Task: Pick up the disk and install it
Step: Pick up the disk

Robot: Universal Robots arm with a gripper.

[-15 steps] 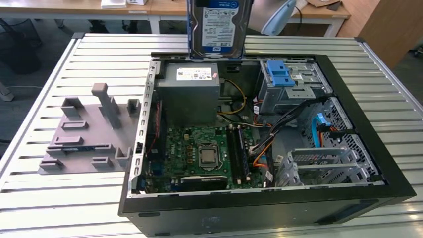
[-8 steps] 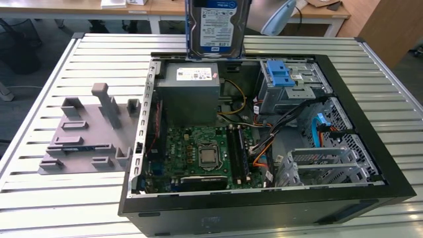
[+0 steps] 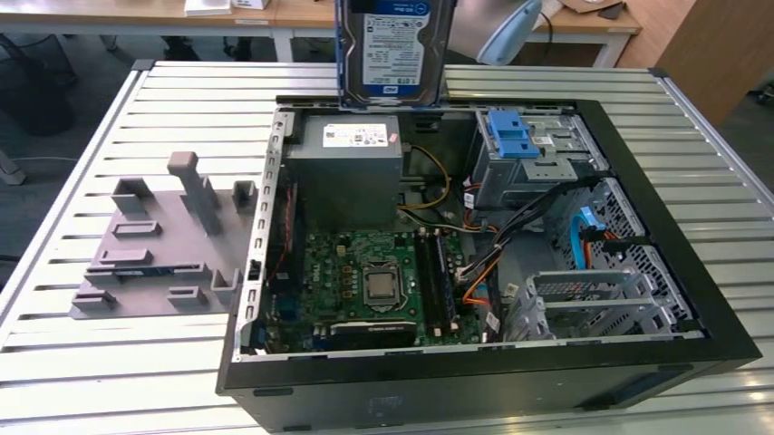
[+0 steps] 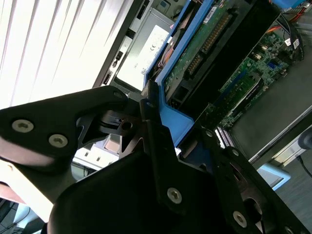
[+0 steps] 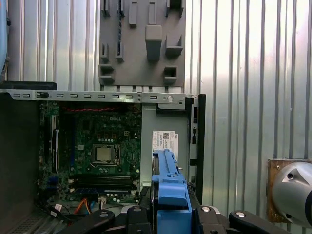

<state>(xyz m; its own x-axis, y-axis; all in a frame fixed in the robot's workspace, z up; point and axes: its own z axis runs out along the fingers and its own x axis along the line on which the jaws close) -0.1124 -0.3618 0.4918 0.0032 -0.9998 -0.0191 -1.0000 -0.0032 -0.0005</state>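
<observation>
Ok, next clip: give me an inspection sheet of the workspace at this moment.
Surface: slatted metal table carrying an open PC case.
Job's things: disk held upright above the case's far side, over the power supply; not yet installed.
Clutter: grey fixture plate beside the case, on the exterior view's left.
Grippers: the gripper is shut on the disk's blue carrier.
Cables: loose wires and a blue cable inside the case.
Surroundings: desks behind the table.
</observation>
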